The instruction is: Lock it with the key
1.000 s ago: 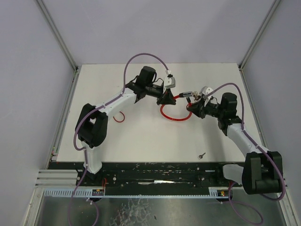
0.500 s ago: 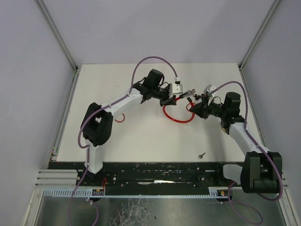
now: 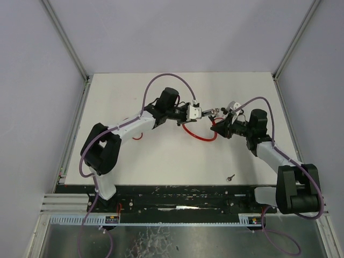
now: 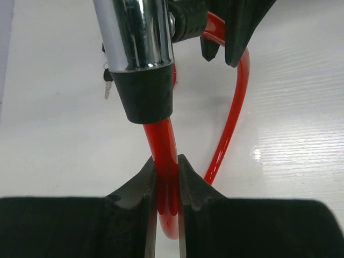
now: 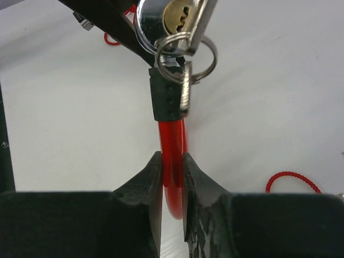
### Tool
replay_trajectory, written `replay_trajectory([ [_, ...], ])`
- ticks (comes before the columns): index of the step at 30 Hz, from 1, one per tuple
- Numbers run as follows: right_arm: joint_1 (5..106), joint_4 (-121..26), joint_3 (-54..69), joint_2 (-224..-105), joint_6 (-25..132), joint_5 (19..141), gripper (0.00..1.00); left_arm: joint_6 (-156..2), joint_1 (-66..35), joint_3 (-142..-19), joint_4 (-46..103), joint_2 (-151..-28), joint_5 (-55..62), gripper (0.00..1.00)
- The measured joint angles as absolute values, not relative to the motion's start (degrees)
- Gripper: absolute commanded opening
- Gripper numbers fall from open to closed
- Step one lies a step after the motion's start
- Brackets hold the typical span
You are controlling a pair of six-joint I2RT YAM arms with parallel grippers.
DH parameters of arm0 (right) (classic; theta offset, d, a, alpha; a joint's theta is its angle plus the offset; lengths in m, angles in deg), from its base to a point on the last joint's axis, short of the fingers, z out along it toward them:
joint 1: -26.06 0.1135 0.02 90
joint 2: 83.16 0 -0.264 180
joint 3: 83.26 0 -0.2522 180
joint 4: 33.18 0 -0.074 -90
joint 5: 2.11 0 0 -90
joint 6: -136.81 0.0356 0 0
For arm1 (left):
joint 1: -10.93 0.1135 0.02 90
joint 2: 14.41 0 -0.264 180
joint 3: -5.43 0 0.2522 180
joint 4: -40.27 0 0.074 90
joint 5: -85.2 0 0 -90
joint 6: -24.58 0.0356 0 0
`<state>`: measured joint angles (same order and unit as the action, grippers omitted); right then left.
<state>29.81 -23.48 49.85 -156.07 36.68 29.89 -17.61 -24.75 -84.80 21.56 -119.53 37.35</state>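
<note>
White tabletop (image 3: 161, 156), centre: red cable lock (image 4: 161, 140) held between both arms. Its cable (image 5: 171, 140) is pinched by left gripper (image 4: 167, 174) and right gripper (image 5: 172, 169) alike, chrome cylinder (image 4: 137, 37) at twelve o'clock of both; a key (image 5: 186, 88) seemingly dangles beneath the keyhole (image 5: 177, 12).

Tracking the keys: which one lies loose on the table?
The lone key lying flat by the table's near edge, right of centre; the others dangle from the lock.

Bright, even light; soft shadows.
</note>
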Motion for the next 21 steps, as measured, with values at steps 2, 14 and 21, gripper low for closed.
replay_trajectory([
  [2, 30.53, -18.97, 51.51, -156.33, 38.12, 31.05, 0.0, -16.5, -24.93, -84.1, 22.66, -119.03, 35.96, 0.0],
  [14, 31.08, -10.1, 52.36, -162.54, 37.27, 31.22, 0.18, -8.91, -25.39, -83.29, 23.25, -118.97, 29.6, 0.0],
  [21, 30.86, -27.24, 46.51, -160.74, 25.18, 30.44, 0.33, -7.21, -25.98, -83.45, 22.85, -119.4, 30.14, 0.0],
])
